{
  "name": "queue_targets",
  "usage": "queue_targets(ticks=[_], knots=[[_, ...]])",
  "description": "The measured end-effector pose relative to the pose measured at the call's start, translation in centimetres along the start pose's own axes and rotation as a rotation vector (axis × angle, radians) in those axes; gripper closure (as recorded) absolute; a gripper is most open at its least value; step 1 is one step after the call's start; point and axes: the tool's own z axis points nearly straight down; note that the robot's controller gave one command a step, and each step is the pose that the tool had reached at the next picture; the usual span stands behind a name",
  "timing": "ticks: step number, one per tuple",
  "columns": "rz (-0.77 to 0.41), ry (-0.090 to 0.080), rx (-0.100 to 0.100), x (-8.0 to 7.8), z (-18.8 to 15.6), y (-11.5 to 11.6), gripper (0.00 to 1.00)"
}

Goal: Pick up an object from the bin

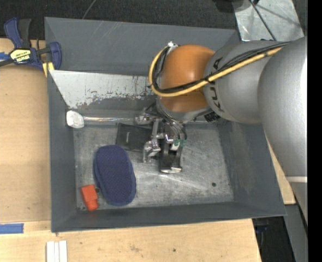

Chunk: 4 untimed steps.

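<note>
Nearest me, at the left, a small orange block (89, 196) lies just beside a dark blue oval pad (114, 174). Mid-bin, the gripper (164, 153) is down near the floor with a flat black object (129, 137) just to its left. I cannot tell whether the jaws are open or gripping. A white lump (75, 119) lies far left. The arm (243, 86) carries cable-crossed KUKA lettering.

A robotics lab: a KUKA arm (270, 86) over a scuffed metal bin (63, 146) on a plywood bench (19, 146)
</note>
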Motion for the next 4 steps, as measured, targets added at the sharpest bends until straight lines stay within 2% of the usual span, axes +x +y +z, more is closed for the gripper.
queue_targets(ticks=[1, 2, 3, 4], knots=[[0.004, 0.0, 0.002, -0.02, 0.05, -0.33, 1.0], [-0.027, -0.003, 0.003, -0.24, -0.89, -0.43, 1.0], [-0.026, -0.002, 0.002, -0.23, -0.86, -0.45, 0.0], [-0.026, -0.002, 0.002, -0.23, -0.86, -0.46, 1.0]])
